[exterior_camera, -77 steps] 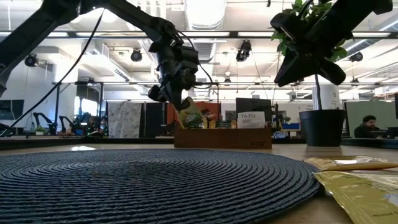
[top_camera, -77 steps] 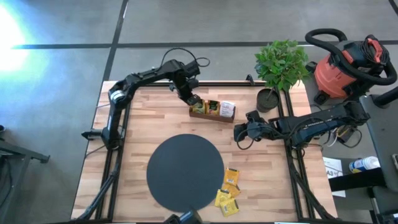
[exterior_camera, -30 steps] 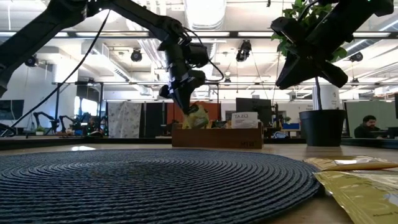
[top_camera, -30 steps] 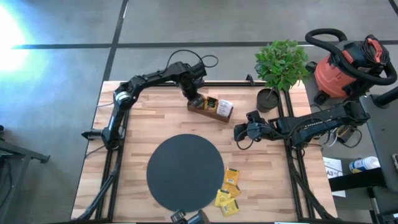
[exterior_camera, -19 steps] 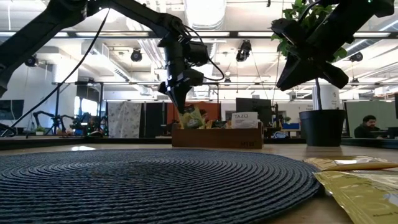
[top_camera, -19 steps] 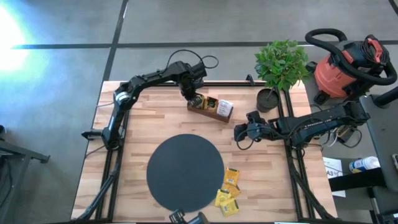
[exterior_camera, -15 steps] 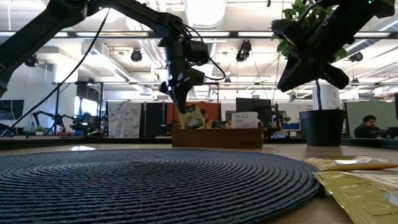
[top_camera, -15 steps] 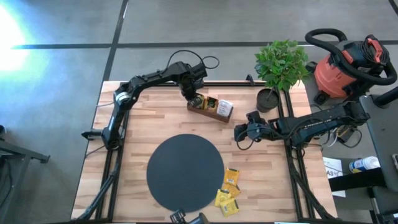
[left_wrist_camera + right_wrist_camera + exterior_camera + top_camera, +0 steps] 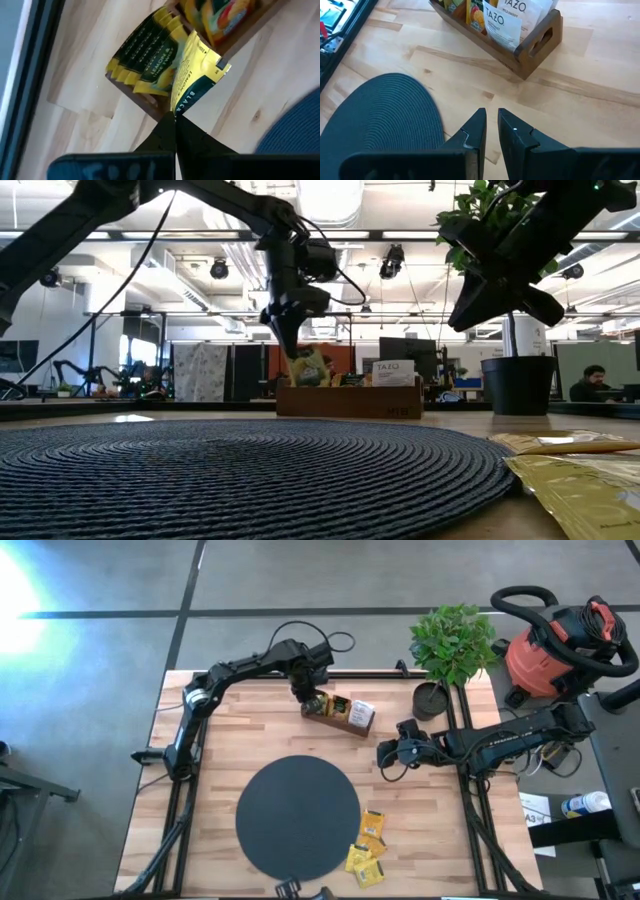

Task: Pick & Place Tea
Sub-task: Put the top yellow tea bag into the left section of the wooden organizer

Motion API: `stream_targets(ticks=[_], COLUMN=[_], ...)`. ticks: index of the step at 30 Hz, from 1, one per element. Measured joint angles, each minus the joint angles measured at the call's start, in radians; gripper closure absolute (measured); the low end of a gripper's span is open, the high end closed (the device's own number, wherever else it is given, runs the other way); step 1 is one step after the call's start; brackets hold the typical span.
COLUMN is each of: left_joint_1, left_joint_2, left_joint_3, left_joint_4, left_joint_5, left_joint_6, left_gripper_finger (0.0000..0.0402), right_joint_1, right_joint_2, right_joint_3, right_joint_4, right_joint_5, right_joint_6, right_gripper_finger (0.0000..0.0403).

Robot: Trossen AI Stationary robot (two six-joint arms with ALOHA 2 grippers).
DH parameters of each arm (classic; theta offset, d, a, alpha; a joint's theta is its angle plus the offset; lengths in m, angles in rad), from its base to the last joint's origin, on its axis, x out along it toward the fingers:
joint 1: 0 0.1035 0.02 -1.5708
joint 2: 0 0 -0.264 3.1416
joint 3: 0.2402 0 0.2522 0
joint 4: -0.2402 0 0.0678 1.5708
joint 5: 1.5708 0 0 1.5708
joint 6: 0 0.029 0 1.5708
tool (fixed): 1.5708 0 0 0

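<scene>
Pinching a yellow tea sachet (image 9: 192,75), the left tool (image 9: 316,700) sits at the far end of the wooden tray (image 9: 340,722); its fingers are clamped together on the sachet's lower edge, clear in the left wrist view. The sachet runs long axis straight out from the fingertips, tilted up by the fanned stack of yellow sachets (image 9: 145,62) in the tray's end compartment. Key relation: the sachet is in the grip and overlaps the tray, so the next move is likely to lower it into the end compartment and let it go. Loose sachets (image 9: 366,848) lie on the worktop (image 9: 220,740) just beside the black mat (image 9: 297,815), near edge, well apart from the left tool. Right tool (image 9: 385,754) hovers beside the tray's other end, fingers a small gap apart, empty.
</scene>
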Motion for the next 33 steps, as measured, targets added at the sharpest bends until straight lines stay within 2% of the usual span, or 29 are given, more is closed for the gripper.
stream_targets(ticks=[4, 9, 14, 29, 33], left_joint_1=[-0.014, -0.030, -0.034, -0.040, -0.041], left_joint_2=[-0.001, -0.001, -0.002, -0.002, 0.000], left_joint_3=[0.008, -0.001, -0.013, -0.054, -0.055], left_joint_4=[-0.012, -0.004, -0.003, 0.006, -0.002], left_joint_5=[-0.002, -0.089, -0.131, -0.130, -0.095], left_joint_6=[0.036, 0.070, 0.109, 0.154, 0.155], left_gripper_finger=[0.0401, 0.0401, 0.0401, 0.0401, 0.0401], right_joint_1=[0.000, 0.000, 0.000, 0.000, 0.000], right_joint_2=[0.000, 0.000, 0.000, 0.000, 0.000], right_joint_3=[-0.002, -0.003, -0.003, -0.003, -0.003], right_joint_4=[0.000, 0.000, 0.000, 0.000, 0.000], right_joint_5=[0.000, -0.001, -0.003, -0.010, -0.010], right_joint_6=[0.000, 0.000, 0.000, -0.001, -0.001], right_gripper_finger=[0.0355, 0.0355, 0.0355, 0.0355, 0.0355])
